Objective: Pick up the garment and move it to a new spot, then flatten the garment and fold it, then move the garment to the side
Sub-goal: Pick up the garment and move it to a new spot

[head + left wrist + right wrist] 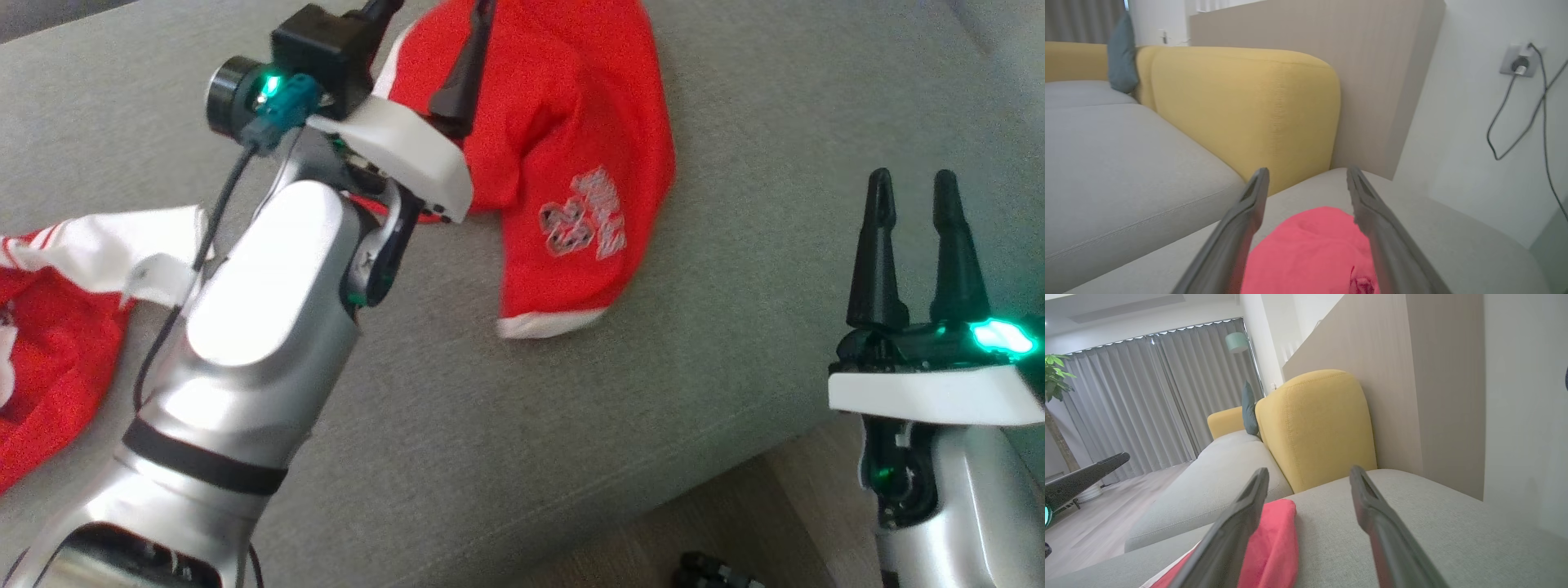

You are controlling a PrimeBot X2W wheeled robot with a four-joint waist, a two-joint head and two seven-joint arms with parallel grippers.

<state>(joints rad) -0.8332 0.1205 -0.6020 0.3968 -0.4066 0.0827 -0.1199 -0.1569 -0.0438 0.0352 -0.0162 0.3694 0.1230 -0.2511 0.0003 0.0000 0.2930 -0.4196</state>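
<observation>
The red garment (571, 122) lies crumpled on the grey sofa cushion (490, 425), with a grey number print and a white hem toward me. My left gripper (1307, 171) hovers open just above it. The red cloth (1310, 249) shows below and between its fingers (461, 82), and nothing is held. My right gripper (913, 178) stands open over the cushion's right front corner, apart from the garment, whose red edge (1274, 539) lies to its left.
A second red and white cloth (49, 327) lies at the cushion's left edge, partly behind my left forearm. Yellow backrest (1249, 106) and wall stand behind the garment. A socket with a cable (1519, 61) is on the wall. Wooden floor (735, 523) lies below the cushion's front edge.
</observation>
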